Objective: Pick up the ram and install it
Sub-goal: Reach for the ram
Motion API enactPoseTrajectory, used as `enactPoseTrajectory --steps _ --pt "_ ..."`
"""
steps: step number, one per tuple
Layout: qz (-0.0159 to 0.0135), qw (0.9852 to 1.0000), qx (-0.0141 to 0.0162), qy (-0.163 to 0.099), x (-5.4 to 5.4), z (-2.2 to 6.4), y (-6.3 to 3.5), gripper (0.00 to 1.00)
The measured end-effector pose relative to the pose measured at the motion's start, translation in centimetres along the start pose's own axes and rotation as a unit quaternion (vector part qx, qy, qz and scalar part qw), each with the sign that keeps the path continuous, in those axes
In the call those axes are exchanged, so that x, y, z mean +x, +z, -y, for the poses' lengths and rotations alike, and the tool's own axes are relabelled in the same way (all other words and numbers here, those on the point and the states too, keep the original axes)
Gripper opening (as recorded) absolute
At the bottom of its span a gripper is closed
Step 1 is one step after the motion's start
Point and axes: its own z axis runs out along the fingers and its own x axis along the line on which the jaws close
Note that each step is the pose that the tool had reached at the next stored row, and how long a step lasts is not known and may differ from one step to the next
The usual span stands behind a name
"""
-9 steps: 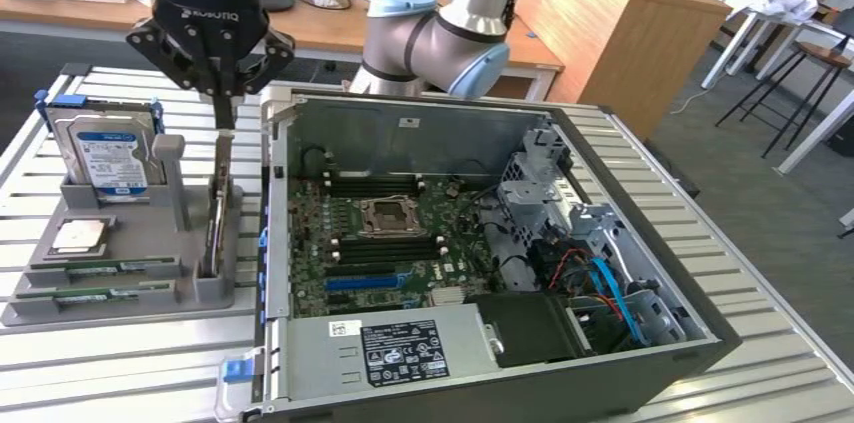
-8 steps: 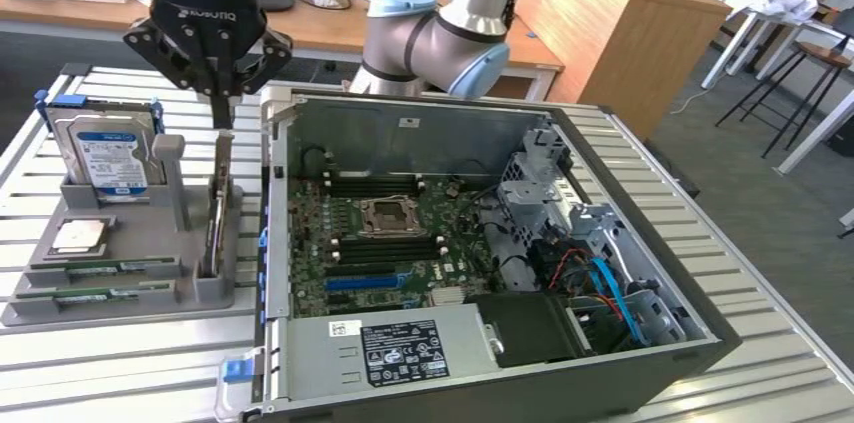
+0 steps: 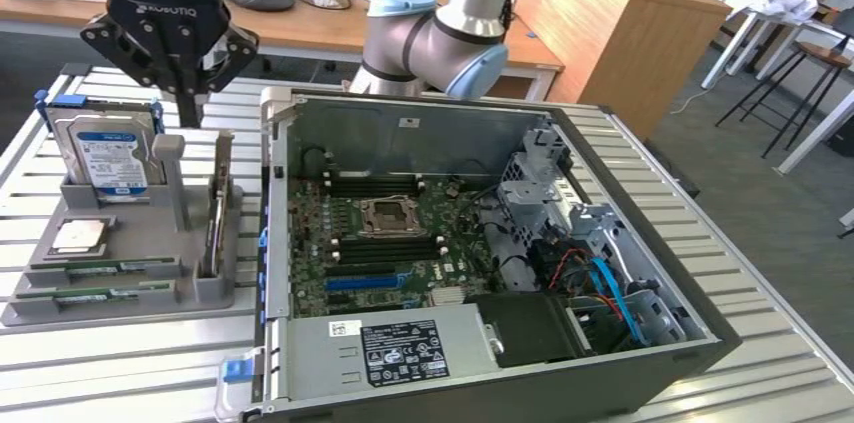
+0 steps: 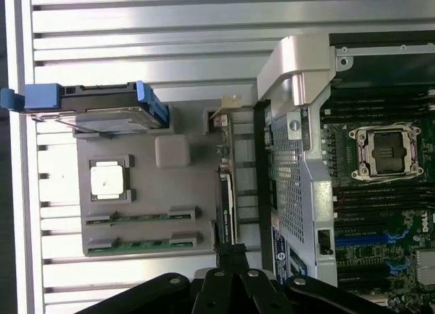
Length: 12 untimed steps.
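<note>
Two thin green ram sticks (image 3: 104, 268) (image 3: 94, 294) lie side by side in slots at the near end of a grey holder block (image 3: 200, 293). The wrist view shows the same pair, one ram stick (image 4: 143, 217) beside the other ram stick (image 4: 143, 244). My gripper (image 3: 190, 115) hangs well above the holder, close to the upright card, and is shut with nothing in it. In the wrist view the gripper (image 4: 231, 258) lines up with the end of the upright card. The open computer case (image 3: 694, 343) shows its motherboard (image 3: 350, 255) with dark memory slots (image 3: 387, 243) beside the processor socket.
The holder also carries a silver hard drive (image 3: 107, 158) in a blue frame, a square processor chip (image 3: 80, 235) and an upright expansion card (image 3: 214, 213). Holder and case stand on a ribbed metal table (image 3: 120, 363). Wooden desks and stools stand behind.
</note>
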Motion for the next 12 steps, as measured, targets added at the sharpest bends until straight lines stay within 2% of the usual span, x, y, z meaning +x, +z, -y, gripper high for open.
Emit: enactPoseTrajectory --steps 12 --pt "0.0000 1.0000 0.0000 0.000 2.2 0.16 -0.05 0.10"
